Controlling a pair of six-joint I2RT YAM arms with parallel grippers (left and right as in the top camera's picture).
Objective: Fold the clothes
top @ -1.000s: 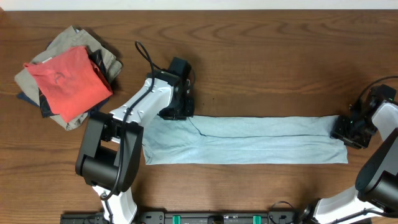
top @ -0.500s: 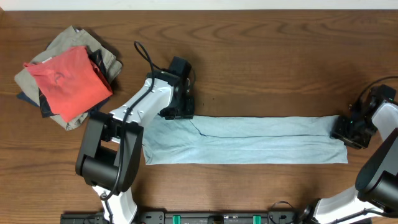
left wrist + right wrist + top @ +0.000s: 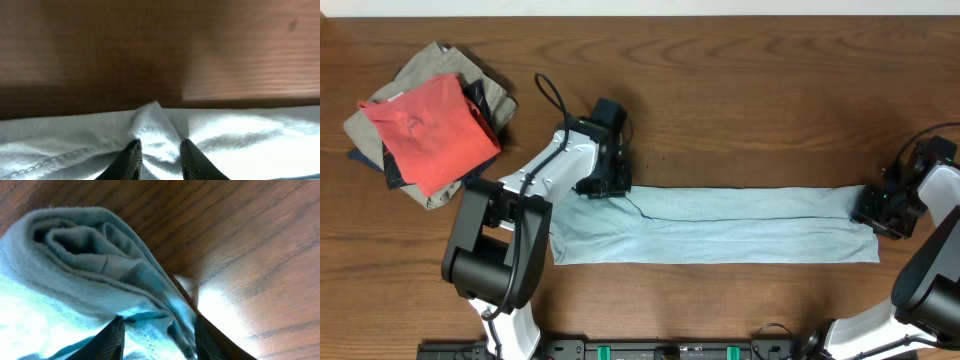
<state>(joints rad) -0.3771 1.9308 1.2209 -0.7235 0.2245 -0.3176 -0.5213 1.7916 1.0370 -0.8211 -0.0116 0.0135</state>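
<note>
The clothes (image 3: pixel 720 225), a pale light-blue T-shirt, lie folded into a long flat strip across the middle of the table. My left gripper (image 3: pixel 608 186) is at the strip's far left corner. In the left wrist view its fingers (image 3: pixel 159 146) stand part open around a raised ridge of the blue fabric (image 3: pixel 240 140), which puckers to a peak just past the tips. My right gripper (image 3: pixel 876 210) is at the strip's right end. In the right wrist view its fingers (image 3: pixel 159 324) stand part open at a thick bunched roll of the shirt (image 3: pixel 75 245).
A heap of other garments sits at the back left, with a red-orange one (image 3: pixel 430 135) on top of a khaki one (image 3: pixel 440 62). Bare wooden table (image 3: pixel 750 110) stretches behind the strip. The arm bases stand at the near edge.
The left gripper let go of the shirt's corner and is now part open. The right gripper and the strip have not moved.
</note>
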